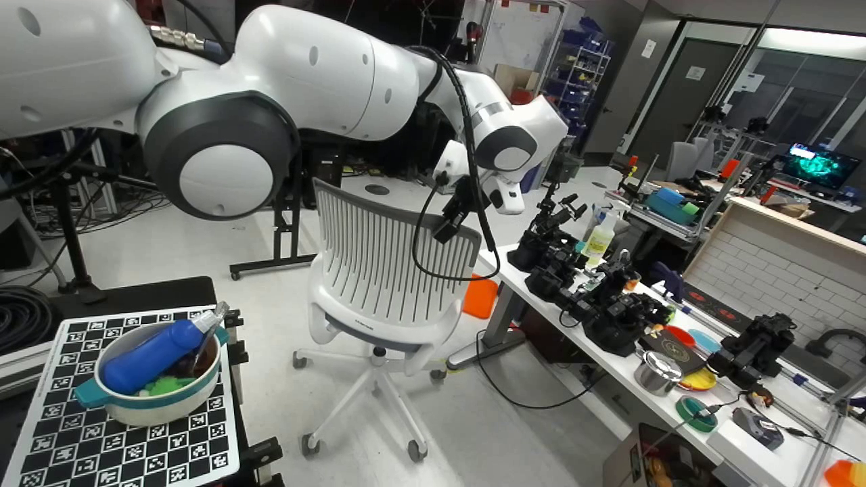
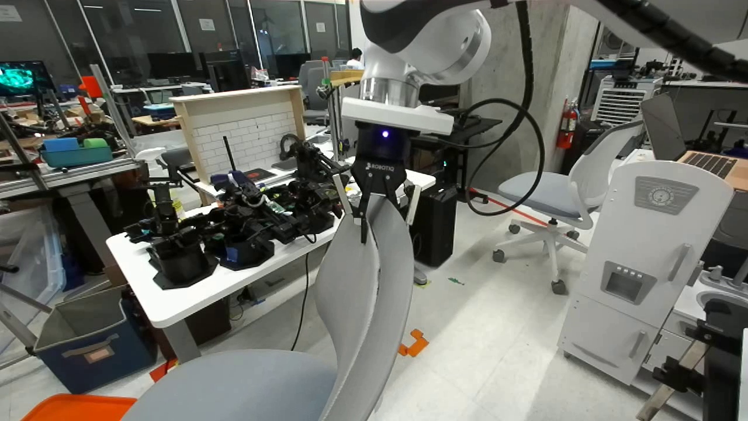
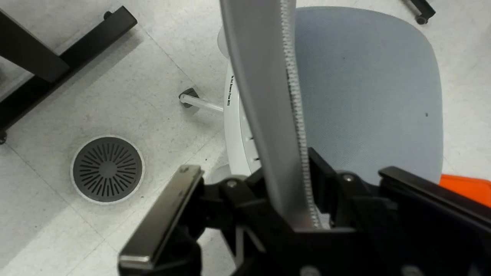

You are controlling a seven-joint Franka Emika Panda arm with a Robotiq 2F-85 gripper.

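- In an exterior view, the chair [image 1: 379,328] stands on the floor [image 1: 487,433]: bulky, but probably easy to roll.
- In the wrist view, the pincer [image 3: 288,177] seems clamped on the top of the backrest [image 3: 270,111], a thin, likely stiff handhold; blur hides the exact contact.
- In an exterior view, the arm [image 2: 391,64] bends down, pincer vertical, the desk [image 2: 166,307] to its left.

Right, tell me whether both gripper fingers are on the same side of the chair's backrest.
No: in the wrist view, the gripper straddles the backrest, its fingers on opposite sides.
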